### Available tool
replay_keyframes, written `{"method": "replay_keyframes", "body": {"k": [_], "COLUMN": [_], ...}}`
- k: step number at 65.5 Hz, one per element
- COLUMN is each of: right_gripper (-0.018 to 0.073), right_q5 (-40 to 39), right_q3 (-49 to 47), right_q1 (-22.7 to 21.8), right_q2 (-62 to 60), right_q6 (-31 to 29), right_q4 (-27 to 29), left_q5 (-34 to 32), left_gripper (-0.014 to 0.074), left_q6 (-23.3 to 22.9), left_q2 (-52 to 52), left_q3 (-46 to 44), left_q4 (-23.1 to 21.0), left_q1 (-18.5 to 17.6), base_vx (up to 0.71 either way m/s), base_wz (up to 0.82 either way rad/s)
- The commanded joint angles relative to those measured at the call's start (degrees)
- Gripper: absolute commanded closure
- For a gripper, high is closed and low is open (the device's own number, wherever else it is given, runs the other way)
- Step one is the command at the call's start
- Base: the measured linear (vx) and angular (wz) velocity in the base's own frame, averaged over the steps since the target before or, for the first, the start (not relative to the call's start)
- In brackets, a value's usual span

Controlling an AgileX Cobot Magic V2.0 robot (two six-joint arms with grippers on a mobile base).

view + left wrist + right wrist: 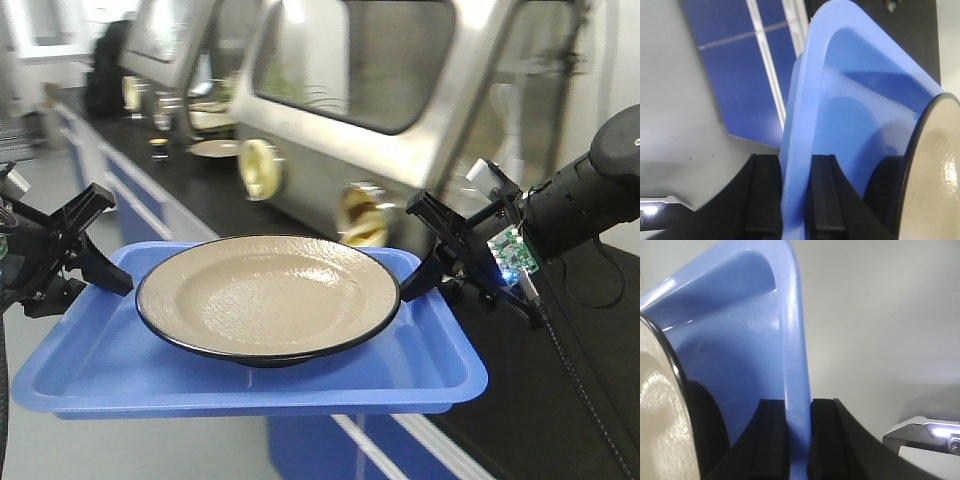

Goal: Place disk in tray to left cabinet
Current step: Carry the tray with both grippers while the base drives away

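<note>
The tan disk (pixel 268 292) with its thin black rim lies in the blue tray (pixel 420 370), which I hold in the air between both arms. My left gripper (pixel 100 270) is shut on the tray's left rim (pixel 796 165). My right gripper (pixel 420 280) is shut on the tray's right rim (pixel 797 405). The disk's edge shows in the left wrist view (pixel 935 175) and in the right wrist view (pixel 660 410). The left cabinet is out of view.
A steel glovebox (pixel 400 110) with round ports stands on a dark bench (pixel 560 400) behind and to the right. Blue cabinet fronts (pixel 150 205) run along the bench's side. Another plate (pixel 215 148) and glassware lie far back. Grey floor (pixel 150 450) lies below the tray.
</note>
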Motion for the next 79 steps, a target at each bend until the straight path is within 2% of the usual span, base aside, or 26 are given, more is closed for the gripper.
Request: {"method": "replay_keyframes", "body": {"k": [1,30,79], "right_gripper": [0.0561,0.0561,0.0561], "right_q5": [-2.2,-2.2,-2.2], "right_q3": [-2.2,-2.2,-2.2], "right_q1": [1.3,1.3,1.3], "right_q2": [-3.3,-3.3,-3.3], "right_q6": [0.8,0.8,0.8], "right_q4": [11.2,11.1,11.0], "left_q5": [1.3,1.3,1.3], "left_gripper": [0.0597,0.0597,0.0597], "left_q6": [-1.7,-1.7,-1.7], "left_q2": [-3.0,-3.0,-3.0], "left_q3": [-2.1,-2.1,-2.1], "left_q4": [-11.6,-11.6,-11.6], "left_q1": [-1.5,-1.5,-1.5], "base_vx": [0.06,0.10,0.27], "base_wz": [0.74,0.63,0.32]}}
